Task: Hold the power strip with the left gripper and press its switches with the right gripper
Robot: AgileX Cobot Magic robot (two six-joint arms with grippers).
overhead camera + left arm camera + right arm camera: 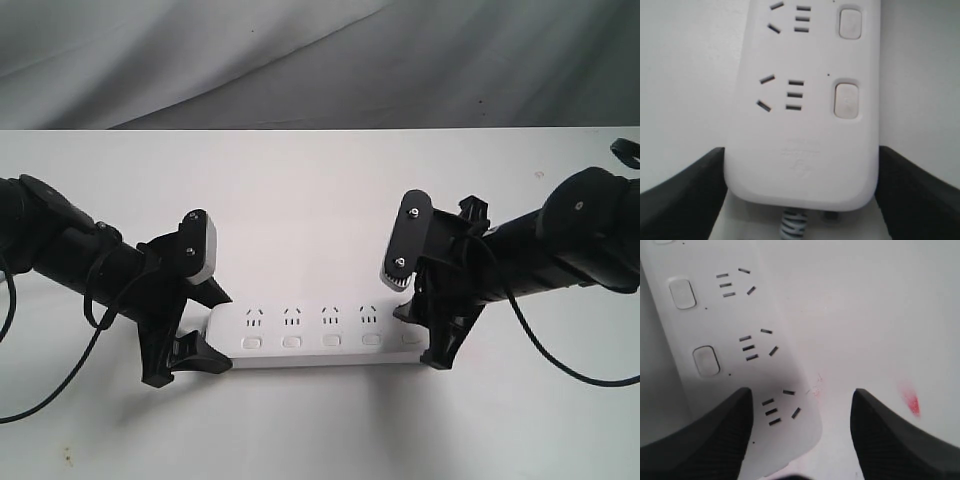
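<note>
The power strip (310, 330) lies flat on the white bench (320, 200), its long axis running left to right across the exterior view, sockets (329, 317) up and the row of switches (331, 341) along its near edge. The left gripper (226, 333) reaches in low from the left edge on a slim, slanted arm, and its jaws are closed against both long sides of the strip's cable end. The grey cable (792, 225) shows only in the left wrist view, cut off at the frame's edge. The right gripper (420, 338) slants in from the right on a thicker arm, jaws apart. One of its fingers (705, 440) lies over the strip's far end, while the other is over bare bench. The fifth switch is mostly hidden behind that gripper, and contact with it cannot be made out.
</note>
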